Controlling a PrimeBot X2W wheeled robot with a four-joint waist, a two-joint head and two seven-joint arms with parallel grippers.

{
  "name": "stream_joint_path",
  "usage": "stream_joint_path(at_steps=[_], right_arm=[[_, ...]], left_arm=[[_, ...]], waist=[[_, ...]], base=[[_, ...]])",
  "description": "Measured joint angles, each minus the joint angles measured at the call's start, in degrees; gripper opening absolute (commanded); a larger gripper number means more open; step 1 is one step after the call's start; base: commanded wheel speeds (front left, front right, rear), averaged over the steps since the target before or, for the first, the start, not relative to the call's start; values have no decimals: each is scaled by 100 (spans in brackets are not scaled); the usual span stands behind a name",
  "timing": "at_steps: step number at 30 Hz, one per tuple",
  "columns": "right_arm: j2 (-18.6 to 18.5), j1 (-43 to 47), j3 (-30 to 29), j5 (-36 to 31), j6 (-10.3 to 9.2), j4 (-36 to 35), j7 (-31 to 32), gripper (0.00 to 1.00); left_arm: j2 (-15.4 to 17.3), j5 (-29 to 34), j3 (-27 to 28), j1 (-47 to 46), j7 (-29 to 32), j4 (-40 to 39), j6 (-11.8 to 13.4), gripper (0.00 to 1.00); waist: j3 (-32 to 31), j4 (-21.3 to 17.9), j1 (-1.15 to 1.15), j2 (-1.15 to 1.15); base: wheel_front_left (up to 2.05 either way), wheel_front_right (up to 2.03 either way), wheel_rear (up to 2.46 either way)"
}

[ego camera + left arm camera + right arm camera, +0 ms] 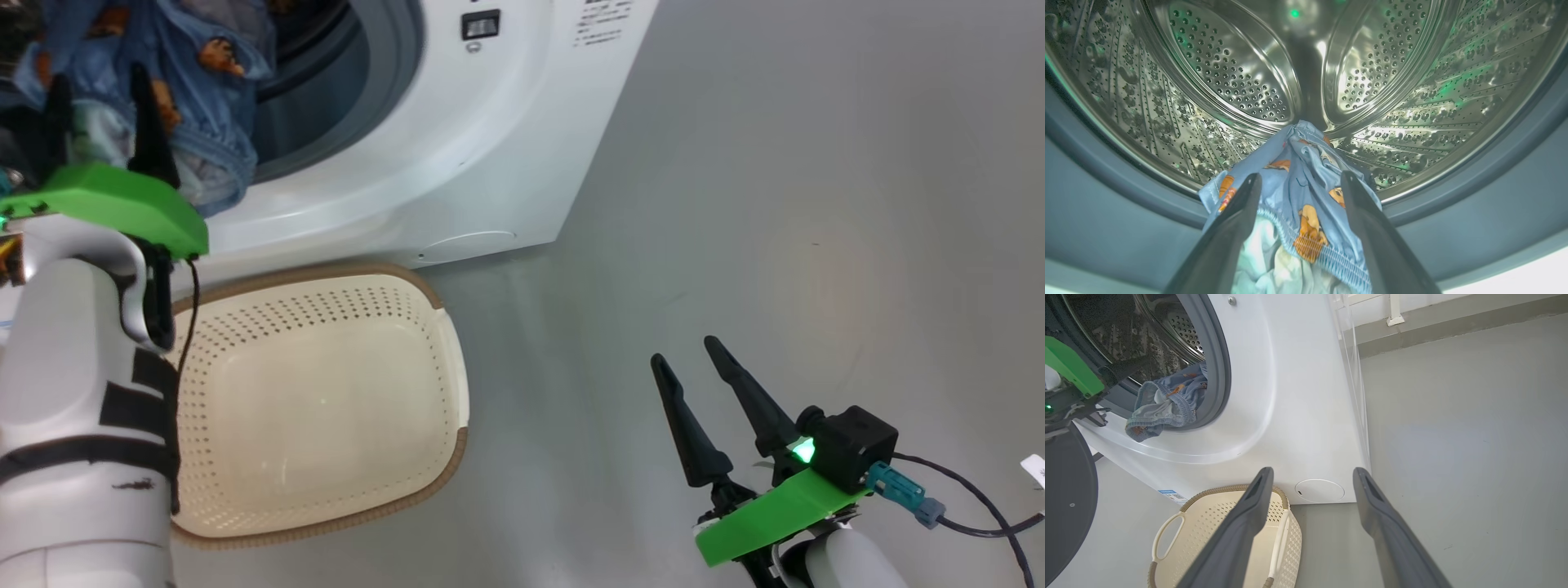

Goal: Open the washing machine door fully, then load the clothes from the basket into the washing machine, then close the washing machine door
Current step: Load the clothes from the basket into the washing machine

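The washing machine [457,147] stands with its mouth uncovered, and its door [1069,490] is swung out to the left in the right wrist view. The light blue printed clothes [204,82] lie over the grey seal, partly in the steel drum [1229,73] and partly hanging out over the front [1163,404]. My left gripper [1302,177] is open at the mouth, with the clothes [1306,192] lying loose between its fingers. The cream basket [318,408] sits on the floor below the mouth with nothing in it. My right gripper [684,351] is open over the floor to the right.
Grey floor [775,204] spreads to the right of the machine. The basket [1212,514] is close against the machine's front. A cable [980,506] trails from my right wrist. A wall base [1453,318] runs behind the machine.
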Motion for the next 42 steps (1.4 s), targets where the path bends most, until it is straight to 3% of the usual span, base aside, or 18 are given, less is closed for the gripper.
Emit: stream_joint_path(at_steps=[10, 23, 31, 42], right_arm=[[-78, -18, -203, -44, 0, -55, 0, 100], [-110, -16, -300, -66, 0, -83, 0, 100], [-172, -17, -350, -94, 0, -129, -1, 100], [-214, 12, -481, -193, 0, -148, -1, 100]], left_arm=[[-215, -224, -146, 940, 0, -766, -188, 100], [-300, -612, -387, 2268, 0, -1958, -176, 100], [-298, -906, -578, 3317, 18, -2874, 21, 100], [-252, -1261, -1065, 4699, 625, -4426, 442, 100]], waist=[[-10, 325, 0, 0], [-62, 565, 1, 0], [-58, 582, 0, 0], [-138, 698, 0, 0]], base=[[0, 0, 0], [0, 0, 0], [0, 0, 0], [0, 0, 0]])
